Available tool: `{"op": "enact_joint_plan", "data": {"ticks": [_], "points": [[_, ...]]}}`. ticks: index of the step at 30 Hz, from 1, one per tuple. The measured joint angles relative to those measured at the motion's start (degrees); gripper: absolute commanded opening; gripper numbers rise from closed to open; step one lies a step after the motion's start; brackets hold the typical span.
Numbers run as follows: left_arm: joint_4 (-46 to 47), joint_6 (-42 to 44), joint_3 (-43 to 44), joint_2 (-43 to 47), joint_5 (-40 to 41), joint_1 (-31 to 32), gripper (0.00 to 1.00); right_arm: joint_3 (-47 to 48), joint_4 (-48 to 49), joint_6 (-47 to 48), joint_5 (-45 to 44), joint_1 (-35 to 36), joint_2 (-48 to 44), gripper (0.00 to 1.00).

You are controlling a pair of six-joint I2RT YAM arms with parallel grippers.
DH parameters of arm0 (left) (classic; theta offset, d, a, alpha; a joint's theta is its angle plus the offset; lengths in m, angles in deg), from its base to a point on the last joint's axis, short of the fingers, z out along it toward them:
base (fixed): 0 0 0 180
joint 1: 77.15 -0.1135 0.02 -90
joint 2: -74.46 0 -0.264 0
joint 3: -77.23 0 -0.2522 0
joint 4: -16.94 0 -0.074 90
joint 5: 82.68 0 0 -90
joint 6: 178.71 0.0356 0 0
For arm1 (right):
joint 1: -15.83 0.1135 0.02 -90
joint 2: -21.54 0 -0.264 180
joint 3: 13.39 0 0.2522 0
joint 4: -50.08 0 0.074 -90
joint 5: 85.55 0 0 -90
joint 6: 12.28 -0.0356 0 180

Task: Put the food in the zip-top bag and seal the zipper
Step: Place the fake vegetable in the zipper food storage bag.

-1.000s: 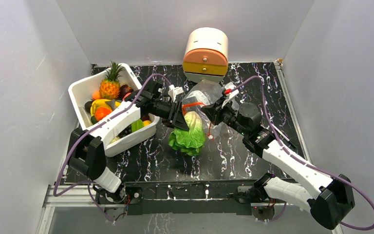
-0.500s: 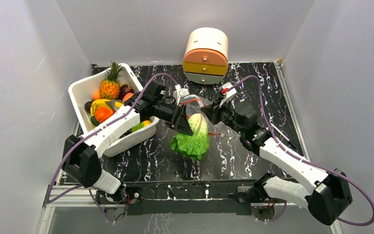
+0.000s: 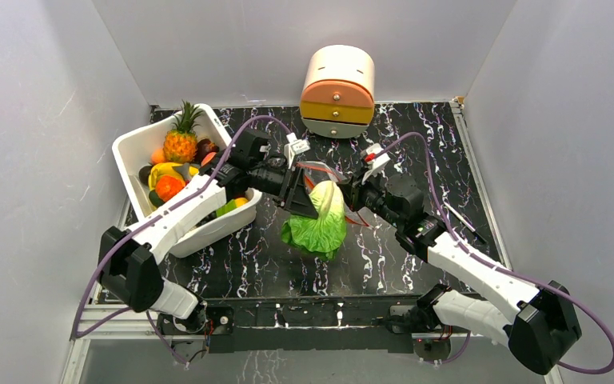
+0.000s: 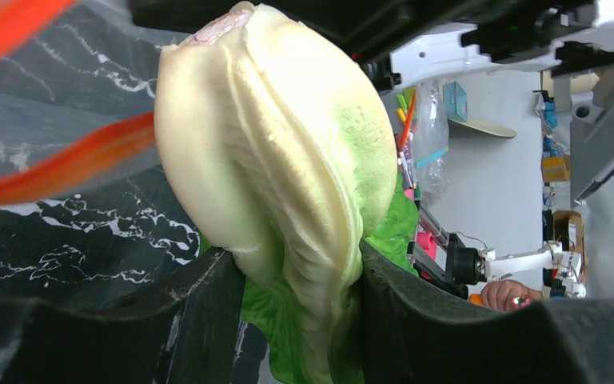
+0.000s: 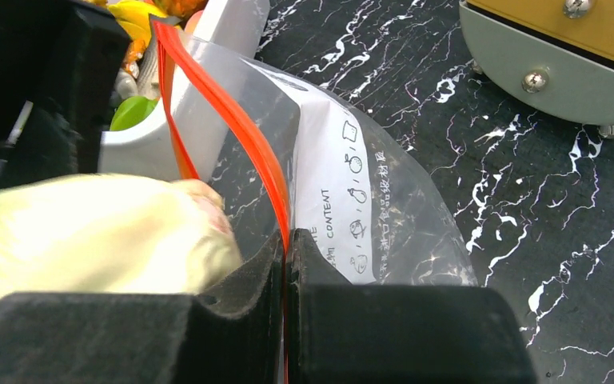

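Pale cabbage [image 4: 272, 144] | left end effector [image 4: 300, 276] grips it | right end effector [image 5: 286, 256] pinches zipper [image 5: 240, 120]

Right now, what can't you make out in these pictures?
- Top view: the mouth of the zip-top bag, hidden behind the cabbage, left gripper and right gripper.
- Right wrist view: the cabbage, blurred and cut off at the left edge.
- Left wrist view: the zipper, only an out-of-focus streak.

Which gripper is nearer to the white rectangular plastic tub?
Left. The left gripper sits just right of the tub, holding the pale green cabbage; the right gripper is farther right, beyond it.
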Motion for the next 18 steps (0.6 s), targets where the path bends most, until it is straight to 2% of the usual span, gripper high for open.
{"op": "enact_joint_plan", "data": {"ticks": [8, 18], "points": [[4.1, -1.5, -0.4, 4.5, -3.6, 0.0, 0.45, -0.1, -0.1, -0.3, -0.2, 0.0, -0.2, 0.00], [-0.3, 2.1, -0.4, -2.8, 0.3, 0.1, 0.42, -0.1, -1.2, 0.8, 2.5, -0.2, -4.5, 0.00]]}}
